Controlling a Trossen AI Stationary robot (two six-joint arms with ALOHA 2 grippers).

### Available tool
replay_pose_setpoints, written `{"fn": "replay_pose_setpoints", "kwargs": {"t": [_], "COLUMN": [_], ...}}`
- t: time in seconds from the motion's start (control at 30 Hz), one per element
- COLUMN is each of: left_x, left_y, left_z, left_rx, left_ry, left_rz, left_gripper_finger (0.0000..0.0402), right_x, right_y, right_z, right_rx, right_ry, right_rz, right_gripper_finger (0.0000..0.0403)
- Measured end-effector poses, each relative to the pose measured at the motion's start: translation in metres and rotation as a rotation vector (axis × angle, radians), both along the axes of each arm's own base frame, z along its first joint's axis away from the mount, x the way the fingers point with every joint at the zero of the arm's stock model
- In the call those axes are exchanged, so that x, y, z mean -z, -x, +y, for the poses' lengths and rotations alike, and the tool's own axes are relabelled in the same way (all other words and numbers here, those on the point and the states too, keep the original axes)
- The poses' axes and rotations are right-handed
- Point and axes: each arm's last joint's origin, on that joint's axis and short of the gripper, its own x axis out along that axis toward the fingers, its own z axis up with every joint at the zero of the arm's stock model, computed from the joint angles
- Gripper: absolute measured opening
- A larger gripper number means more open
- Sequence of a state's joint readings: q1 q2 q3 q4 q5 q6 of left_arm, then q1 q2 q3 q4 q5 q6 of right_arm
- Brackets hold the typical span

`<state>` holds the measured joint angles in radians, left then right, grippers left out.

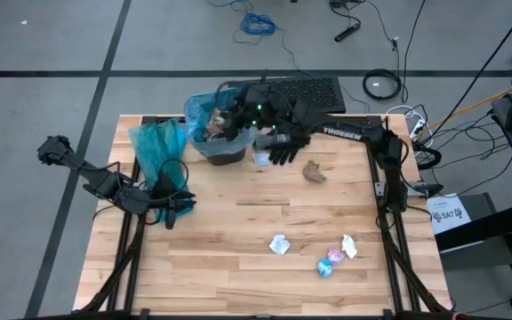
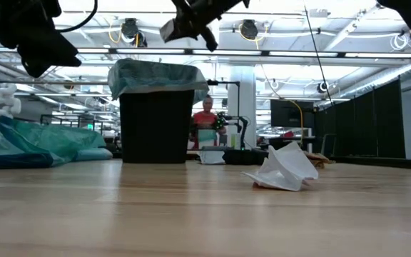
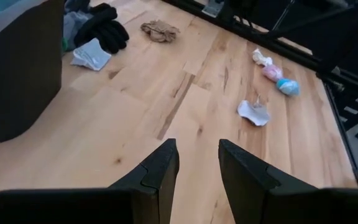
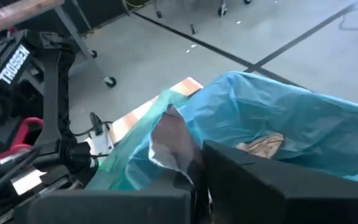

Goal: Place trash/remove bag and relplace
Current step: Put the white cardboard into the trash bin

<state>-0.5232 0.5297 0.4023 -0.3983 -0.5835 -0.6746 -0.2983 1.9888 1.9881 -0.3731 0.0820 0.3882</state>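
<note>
Your right gripper [image 4: 197, 180] hangs over the bin [image 1: 220, 149], jaws nearly together with a grey-brown scrap [image 4: 173, 146] between them; let go only once it sits well inside the blue liner [image 4: 278, 124]. The left gripper [image 3: 197, 168] waits half open and empty above the table [image 1: 238, 240]. The high view alone shows at least 5 scraps [image 1: 327, 258] left; the right wrist view alone shows paper [image 4: 263, 144] already in the bag.
</note>
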Motion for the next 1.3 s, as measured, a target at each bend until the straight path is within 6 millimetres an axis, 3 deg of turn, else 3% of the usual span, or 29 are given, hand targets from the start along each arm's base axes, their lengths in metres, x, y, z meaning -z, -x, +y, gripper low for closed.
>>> {"fn": "replay_pose_setpoints", "kwargs": {"t": [0.27,0.57,0.77,0.9,1.0,1.13,1.23,1.3], "left_x": [-0.002,-0.003,-0.003,-0.003,-0.002,-0.002,-0.003,-0.004], "left_y": [-0.001,-0.001,-0.001,-0.001,-0.002,-0.002,-0.003,-0.003], "left_z": [0.001,0.003,0.003,0.003,0.003,0.002,0.002,0.002], "left_rx": [-0.047,-0.102,-0.112,-0.115,-0.116,-0.116,-0.118,-0.118], "left_ry": [-0.010,-0.036,-0.041,-0.042,-0.048,-0.046,-0.039,-0.034], "left_rz": [-0.035,-0.050,-0.053,-0.054,-0.046,-0.047,-0.058,-0.065], "left_gripper_finger": [0.0120,0.0120,0.0120,0.0120,0.0120,0.0120,0.0120,0.0120], "right_x": [0.001,-0.001,-0.006,-0.002,-0.003,0.000,0.000,0.004], "right_y": [0.008,0.010,0.014,0.016,0.015,0.014,0.015,0.018], "right_z": [-0.024,-0.032,-0.044,-0.048,-0.050,-0.049,-0.050,-0.053], "right_rx": [-0.042,-0.043,-0.115,0.030,-0.073,-0.031,-0.131,-0.017], "right_ry": [-0.033,0.000,0.036,0.041,0.006,-0.029,-0.025,-0.022], "right_rz": [-0.003,-0.010,-0.060,-0.008,-0.054,-0.053,-0.052,0.004], "right_gripper_finger": [0.0099,0.0161,0.0171,0.0168,0.0164,0.0160,0.0159,0.0159]}}
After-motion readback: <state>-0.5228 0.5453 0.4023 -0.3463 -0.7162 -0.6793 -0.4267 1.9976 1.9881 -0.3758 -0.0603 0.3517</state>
